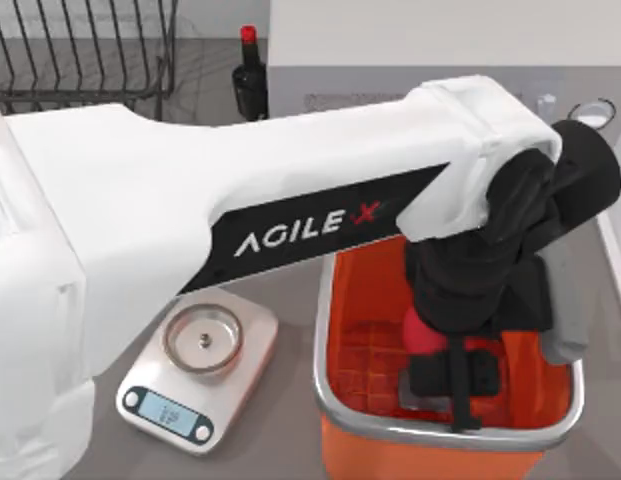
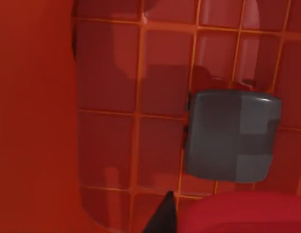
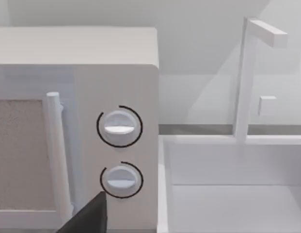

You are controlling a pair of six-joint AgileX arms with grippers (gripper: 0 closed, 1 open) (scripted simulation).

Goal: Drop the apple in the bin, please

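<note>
The orange bin with a silver rim stands at the front right of the table. My left arm reaches across from the left, and its gripper hangs down inside the bin, shut on the red apple. In the left wrist view the apple sits close at the frame's edge beside one dark fingertip. Below it lie the bin's gridded floor and its dark grey square. In the right wrist view a dark finger of my right gripper faces the microwave.
A kitchen scale with a round plate sits left of the bin. A dark bottle with a red cap and a wire dish rack stand at the back. The white microwave is behind the bin.
</note>
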